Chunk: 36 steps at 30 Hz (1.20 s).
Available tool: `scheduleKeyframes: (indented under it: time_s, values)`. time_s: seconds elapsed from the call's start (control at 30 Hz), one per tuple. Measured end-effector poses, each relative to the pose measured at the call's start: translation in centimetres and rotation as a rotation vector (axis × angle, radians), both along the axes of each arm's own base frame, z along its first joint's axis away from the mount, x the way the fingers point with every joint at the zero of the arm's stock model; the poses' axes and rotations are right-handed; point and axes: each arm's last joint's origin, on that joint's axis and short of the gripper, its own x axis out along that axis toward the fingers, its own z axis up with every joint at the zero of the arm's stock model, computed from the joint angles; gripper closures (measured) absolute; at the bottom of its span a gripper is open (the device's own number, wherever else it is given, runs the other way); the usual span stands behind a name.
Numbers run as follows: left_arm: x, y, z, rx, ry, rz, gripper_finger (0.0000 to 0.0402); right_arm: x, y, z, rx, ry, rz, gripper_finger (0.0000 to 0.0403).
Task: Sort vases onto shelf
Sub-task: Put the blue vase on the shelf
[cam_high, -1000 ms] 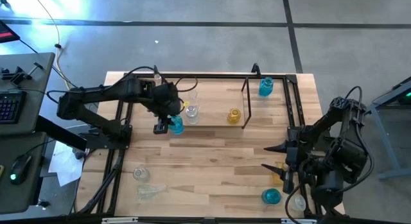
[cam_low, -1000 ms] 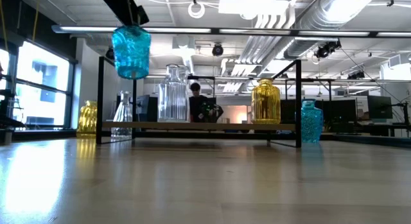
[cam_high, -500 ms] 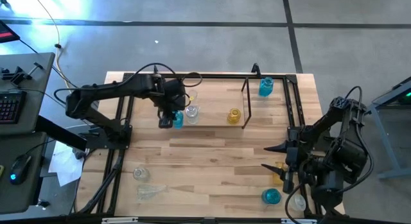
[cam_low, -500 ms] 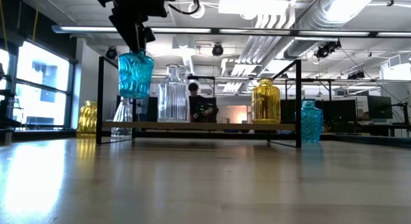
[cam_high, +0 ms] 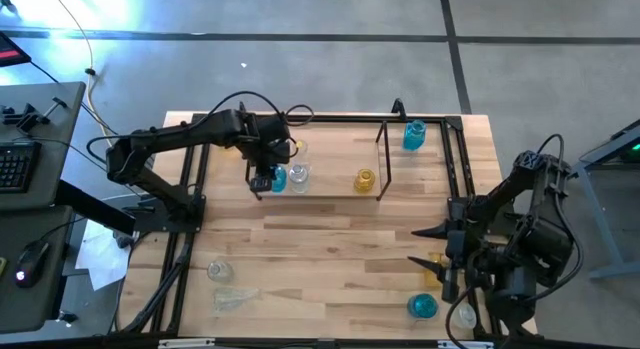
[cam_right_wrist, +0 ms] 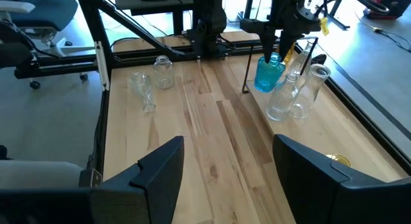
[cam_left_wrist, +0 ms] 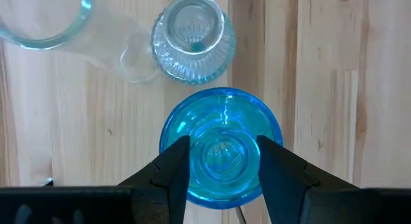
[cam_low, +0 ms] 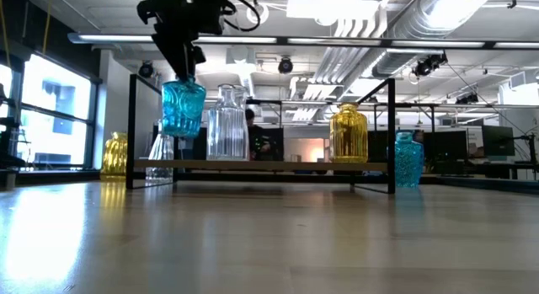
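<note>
My left gripper (cam_high: 263, 179) is shut on a blue vase (cam_low: 183, 109), which hangs above the floor of the shelf (cam_low: 261, 165) near its left end. Beside it on the shelf stand a ribbed clear vase (cam_low: 226, 125), a cone-shaped clear vase (cam_low: 160, 147) and a yellow vase (cam_low: 348, 134). Another blue vase (cam_high: 414, 135) stands just past the shelf's right end. My right gripper (cam_right_wrist: 225, 172) waits open at the near right with nothing between its fingers. My left gripper pinches the blue vase's neck (cam_left_wrist: 221, 144) between its two fingers (cam_left_wrist: 176, 163), one on each side below the mouth. The fingers come from above, pointing steeply down. The vase hangs upright below them, its base (cam_low: 182, 132) clear of the shelf floor.
One clear vase stands and another lies at the near left. A blue vase (cam_high: 422, 306), a clear one (cam_high: 462, 315) and an amber one (cam_high: 432, 274) sit at the near right under my right arm. A black frame (cam_high: 190, 189) edges the table. The table's middle is bare wood.
My left gripper has carried the blue vase toward the table's far edge and down, from in front of the shelf to a spot right beside the ribbed clear vase. The vase has stayed upright in the hold.
</note>
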Motion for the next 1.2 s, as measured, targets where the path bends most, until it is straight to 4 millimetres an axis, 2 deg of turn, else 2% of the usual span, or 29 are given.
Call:
scheduleKeyframes:
  time_s: [0.2,0.33,0.47,0.83,1.2]
  values:
    - [-0.8,0.8,-1.3,0.003,0.040,0.039,0.0265,-0.2,0.2,0.0,0.017,-0.004,0.002,0.0181]
    - [-1.1,1.1,-2.3,-0.016,-0.008,0.047,0.0265,-0.4,0.3,0.0,0.022,-0.006,0.009,0.0181]
    - [-1.2,1.0,-2.1,-0.012,-0.058,0.035,0.0265,-0.5,0.4,0.0,0.022,-0.008,0.009,0.0181]
    - [-1.6,1.3,-2.3,-0.020,-0.028,0.053,0.0265,-0.4,0.4,0.1,0.030,-0.026,0.003,0.0181]
    - [-2.1,1.1,-4.2,-0.039,0.010,0.060,0.0265,-0.4,0.5,0.2,0.040,-0.031,0.004,0.0181]
